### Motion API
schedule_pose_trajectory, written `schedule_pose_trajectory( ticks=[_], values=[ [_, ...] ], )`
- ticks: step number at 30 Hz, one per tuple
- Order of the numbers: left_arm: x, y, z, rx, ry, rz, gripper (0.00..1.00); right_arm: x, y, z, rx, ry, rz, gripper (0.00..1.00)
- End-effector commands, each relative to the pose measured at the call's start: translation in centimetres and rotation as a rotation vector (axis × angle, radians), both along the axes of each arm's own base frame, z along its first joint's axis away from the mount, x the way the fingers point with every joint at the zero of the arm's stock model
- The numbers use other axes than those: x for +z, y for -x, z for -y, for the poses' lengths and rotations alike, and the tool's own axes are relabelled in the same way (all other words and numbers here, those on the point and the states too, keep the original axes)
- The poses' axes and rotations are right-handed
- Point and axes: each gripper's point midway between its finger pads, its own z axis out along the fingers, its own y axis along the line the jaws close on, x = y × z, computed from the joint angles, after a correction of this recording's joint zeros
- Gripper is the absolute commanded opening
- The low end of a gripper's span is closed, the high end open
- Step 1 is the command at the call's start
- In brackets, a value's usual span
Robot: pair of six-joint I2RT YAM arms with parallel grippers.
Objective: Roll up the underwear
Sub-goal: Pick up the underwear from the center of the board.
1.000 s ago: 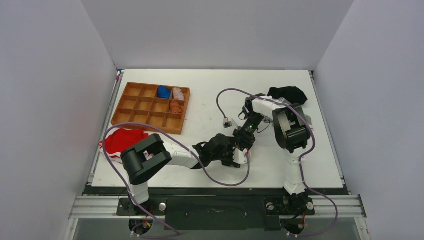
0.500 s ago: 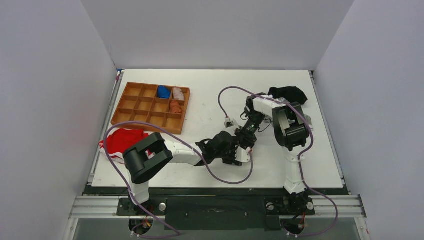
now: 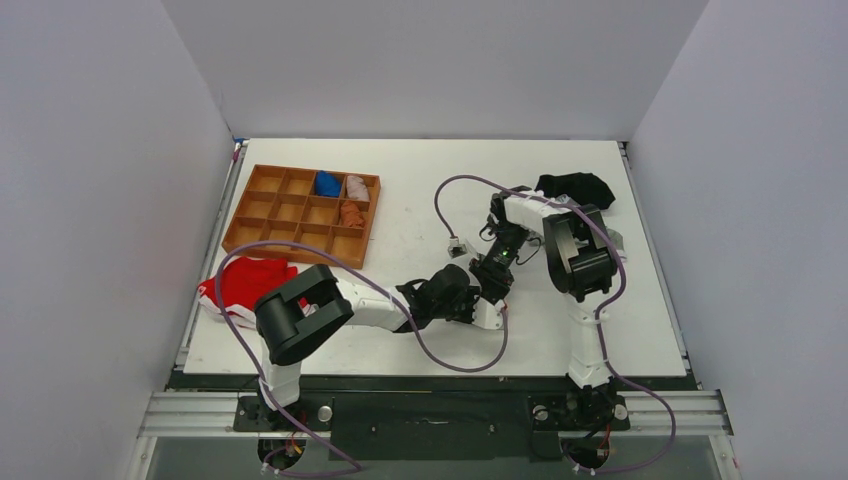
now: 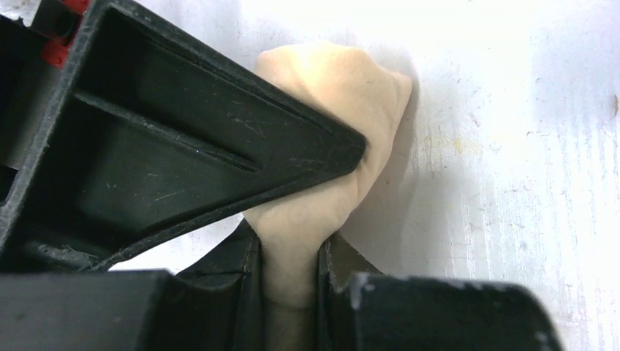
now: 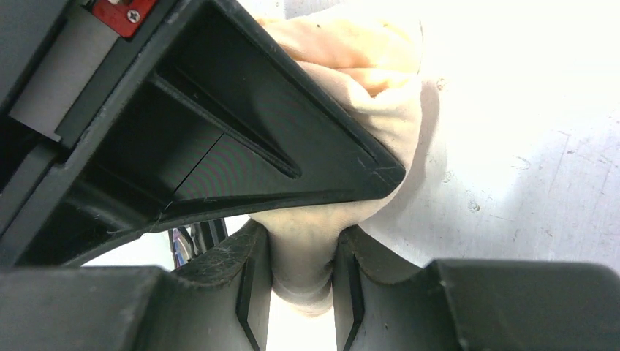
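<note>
The underwear (image 4: 329, 80) lies bunched on the white surface (image 3: 400, 190), toward its near edge (mostly hidden from above). You have the left jaws and the right jaws each pinched narrow on its cream fabric.

Seen from above, a white table (image 3: 420, 170) carries a wooden compartment tray (image 3: 262, 238) at about 10 o'clock from its centre, three rows by four columns. In the tray's far row a blue rolled garment (image 3: 327, 183) sits in the third compartment from the left, with a pale pinkish roll (image 3: 356, 187) in the corner compartment at its 3 o'clock; a rust-brown roll (image 3: 351, 213) fills the compartment at that one's 6 o'clock. A red garment (image 3: 245, 283) lies crumpled near the table's left edge at 8 o'clock. A black garment (image 3: 577, 187) lies at about 2 o'clock, near the far right corner.
</note>
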Motion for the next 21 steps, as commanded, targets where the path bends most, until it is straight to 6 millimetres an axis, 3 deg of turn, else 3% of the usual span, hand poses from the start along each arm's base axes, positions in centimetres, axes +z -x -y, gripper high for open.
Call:
schedule_pose_trajectory(
  ticks=[1, 3, 8, 12, 21],
  values=[
    [-8.3, 2.4, -7.3, 0.052, -0.32, -0.13, 0.0, 2.5, 1.9, -3.4, -0.052, -0.093, -0.1, 0.0],
    [-7.9, 2.3, -7.4, 0.052, -0.315, -0.121, 0.0, 2.3, 1.6, -3.3, -0.074, -0.071, -0.081, 0.0],
    [-6.4, 2.1, -7.5, 0.051, -0.301, -0.096, 0.0, 1.6, 0.2, -3.1, -0.136, -0.015, -0.007, 0.36],
    [-5.1, 1.8, -7.6, 0.053, -0.277, -0.06, 0.0, 2.0, -0.6, -2.6, -0.179, 0.018, 0.058, 0.49],
    [-4.3, 1.8, -8.4, 0.057, -0.264, -0.024, 0.0, 4.2, -1.6, -0.7, -0.238, 0.028, 0.161, 0.56]
  ],
)
